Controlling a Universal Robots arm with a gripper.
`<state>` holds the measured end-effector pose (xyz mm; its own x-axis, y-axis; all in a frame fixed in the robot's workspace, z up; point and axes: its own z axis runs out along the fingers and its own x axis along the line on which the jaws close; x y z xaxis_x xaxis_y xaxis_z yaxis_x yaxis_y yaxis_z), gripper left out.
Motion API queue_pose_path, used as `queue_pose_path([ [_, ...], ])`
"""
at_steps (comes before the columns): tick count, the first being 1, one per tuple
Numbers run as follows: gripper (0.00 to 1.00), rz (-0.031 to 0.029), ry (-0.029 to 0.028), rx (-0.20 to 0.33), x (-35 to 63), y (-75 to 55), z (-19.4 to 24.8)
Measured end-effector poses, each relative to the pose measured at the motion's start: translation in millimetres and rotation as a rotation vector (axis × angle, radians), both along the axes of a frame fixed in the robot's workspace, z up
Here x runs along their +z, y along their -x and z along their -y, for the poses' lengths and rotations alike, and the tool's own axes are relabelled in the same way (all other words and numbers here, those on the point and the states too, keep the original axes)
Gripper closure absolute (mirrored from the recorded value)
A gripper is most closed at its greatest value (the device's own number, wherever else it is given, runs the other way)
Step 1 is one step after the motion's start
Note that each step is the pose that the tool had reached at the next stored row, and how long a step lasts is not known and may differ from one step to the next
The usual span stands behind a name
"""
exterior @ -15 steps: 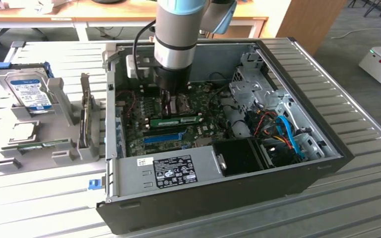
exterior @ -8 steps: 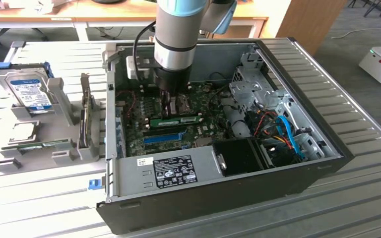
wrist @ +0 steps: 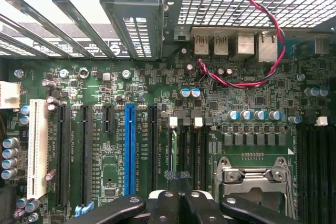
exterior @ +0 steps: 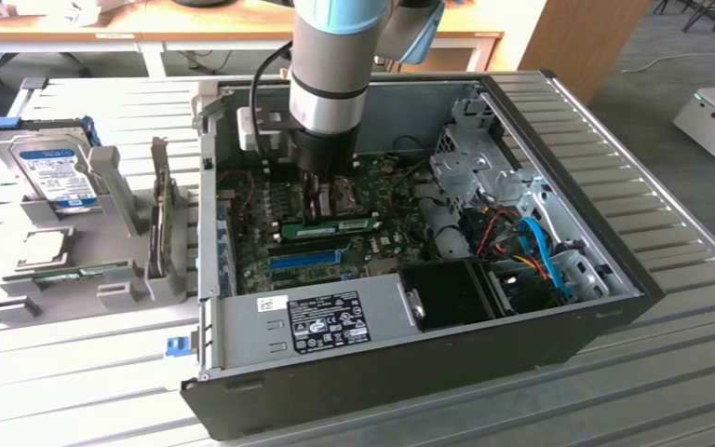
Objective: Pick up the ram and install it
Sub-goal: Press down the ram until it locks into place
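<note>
Ram (wrist: 174, 148) edge-on, upright in motherboard (wrist: 105, 103) slot

Computer case (exterior: 457, 354) on slatted table (exterior: 681, 372)

Green ram (exterior: 332, 226), green motherboard (wrist: 105, 82) with blue slot (wrist: 129, 148), black gripper (wrist: 177, 195), red-black twisted wire (wrist: 262, 30)

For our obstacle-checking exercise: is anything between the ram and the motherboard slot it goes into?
Nothing visible does. The ram sits edge-on under the end effector, along the white-latched memory slot; no cable crosses it.
</note>
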<state>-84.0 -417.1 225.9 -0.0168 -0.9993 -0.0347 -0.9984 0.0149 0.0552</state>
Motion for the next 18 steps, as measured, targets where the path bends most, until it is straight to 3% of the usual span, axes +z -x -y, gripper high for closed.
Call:
queue_pose_path([
  [18,0.89,0.0002,-0.0001,0.0,-2.4,0.0,0.0],
])
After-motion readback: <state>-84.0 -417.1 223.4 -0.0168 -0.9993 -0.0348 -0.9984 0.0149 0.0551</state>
